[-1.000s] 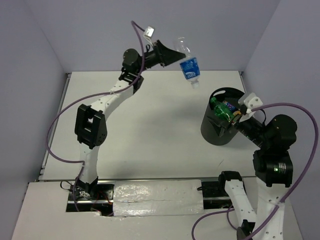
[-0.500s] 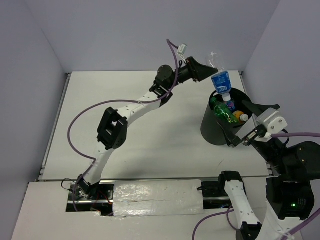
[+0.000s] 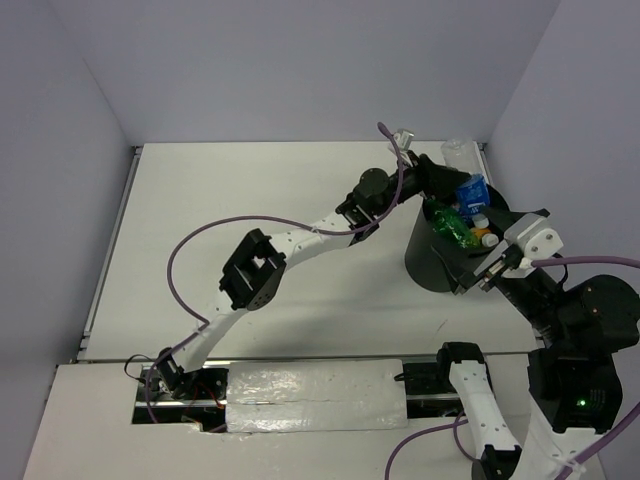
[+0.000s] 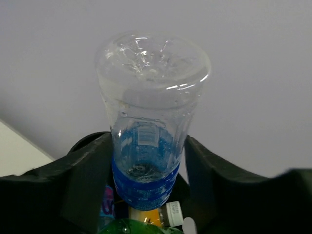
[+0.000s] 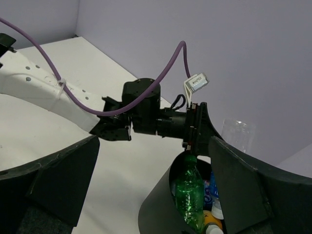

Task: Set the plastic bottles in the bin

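My left gripper [image 3: 452, 185] is opening around a clear bottle with a blue label [image 3: 468, 186] and lets it go cap down over the black bin [image 3: 425, 262]. Its neck dips inside the rim. In the left wrist view the bottle [image 4: 148, 122] sits between my fingers [image 4: 83, 185]. Below it lie the green bottle [image 4: 129, 228] and the orange bottle [image 4: 145, 217]. The green bottle [image 3: 445, 222] and the orange bottle [image 3: 481, 238] lie in the bin, beside another blue label. My right gripper [image 3: 478, 272] is open and empty just right of the bin. The right wrist view shows the bin [image 5: 158, 209] and the green bottle [image 5: 189, 195].
The bin stands at the table's right side, close to the lilac right wall [image 3: 560, 120]. The white tabletop [image 3: 250, 200] stretches to its left. My left arm [image 3: 300, 240] reaches across the table's middle. Purple cables hang from both arms.
My left arm swung right with the clear bottle, from above the back of the table to over the bin, and lowered it. My right gripper drew back from the bin.
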### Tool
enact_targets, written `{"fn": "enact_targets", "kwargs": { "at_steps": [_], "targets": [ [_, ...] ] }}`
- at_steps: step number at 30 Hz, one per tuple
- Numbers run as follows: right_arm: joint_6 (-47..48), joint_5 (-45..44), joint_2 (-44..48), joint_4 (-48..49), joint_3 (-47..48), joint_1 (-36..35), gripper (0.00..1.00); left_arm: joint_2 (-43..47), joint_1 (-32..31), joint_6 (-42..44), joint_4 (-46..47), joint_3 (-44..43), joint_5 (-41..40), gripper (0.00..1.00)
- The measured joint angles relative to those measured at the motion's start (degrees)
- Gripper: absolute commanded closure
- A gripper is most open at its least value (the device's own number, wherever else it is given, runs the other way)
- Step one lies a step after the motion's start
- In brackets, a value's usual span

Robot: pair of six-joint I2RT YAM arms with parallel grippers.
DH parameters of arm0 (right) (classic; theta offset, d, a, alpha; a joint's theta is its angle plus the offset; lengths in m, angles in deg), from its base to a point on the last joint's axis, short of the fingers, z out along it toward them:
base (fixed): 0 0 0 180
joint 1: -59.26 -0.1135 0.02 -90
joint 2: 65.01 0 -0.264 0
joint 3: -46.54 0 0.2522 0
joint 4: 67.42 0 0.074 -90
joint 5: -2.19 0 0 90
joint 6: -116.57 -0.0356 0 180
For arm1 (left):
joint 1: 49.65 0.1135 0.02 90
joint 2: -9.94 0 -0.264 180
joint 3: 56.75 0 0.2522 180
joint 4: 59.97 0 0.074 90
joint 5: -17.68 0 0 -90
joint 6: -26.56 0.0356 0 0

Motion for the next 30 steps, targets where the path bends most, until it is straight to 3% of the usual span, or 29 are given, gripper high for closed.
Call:
{"fn": "enact_targets", "kwargs": {
  "at_steps": [2, 4, 14, 22, 30],
  "targets": [
    [0.00, -0.07, 0.15, 0.02, -0.52, -0.04, 0.00, 0.72, -0.09, 1.07, -0.11, 1.09, -0.46, 0.08],
    [0.00, -0.09, 0.33, 0.02, -1.18, -0.04, 0.00, 1.40, -0.11, 2.01, -1.03, 1.88, -0.90, 0.01],
    [-0.04, -0.09, 1.53, 0.04, -2.34, -0.04, 0.00, 8.94, -0.15, 5.73, -6.58, 6.86, -2.78, 0.01],
    [-0.15, -0.07, 2.27, 0.15, -3.13, -0.15, 0.00, 22.80, 1.31, 9.79, -8.39, 17.79, -5.38, 0.01],
    [-1.42, 0.22, 2.56, 0.83, -6.69, -0.15, 0.00, 36.96, 7.54, 12.28, -10.82, 29.09, -7.80, 0.01]
  ]
}}
